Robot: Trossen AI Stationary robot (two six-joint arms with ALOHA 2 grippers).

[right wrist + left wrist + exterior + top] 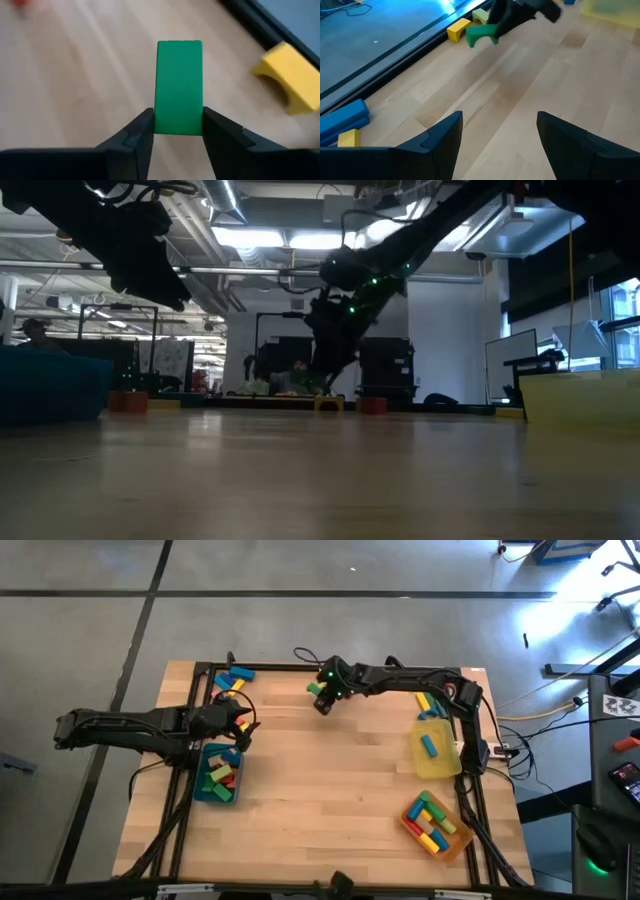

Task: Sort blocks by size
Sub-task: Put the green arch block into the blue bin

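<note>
Right gripper jaws pinch the green painted wooden arch block by only its near end, at the counter's far edge; the block looks lifted off the wood. Risk: the shallow grip on smooth paint lets the block pivot or slip on a fast swing, or it clips the yellow wooden arch block nearby. Left gripper hovers jaws wide, empty, by the teal shallow plastic tray. Pale wood-plank counter, matte grain; blocks glossy, hard-edged.
</note>
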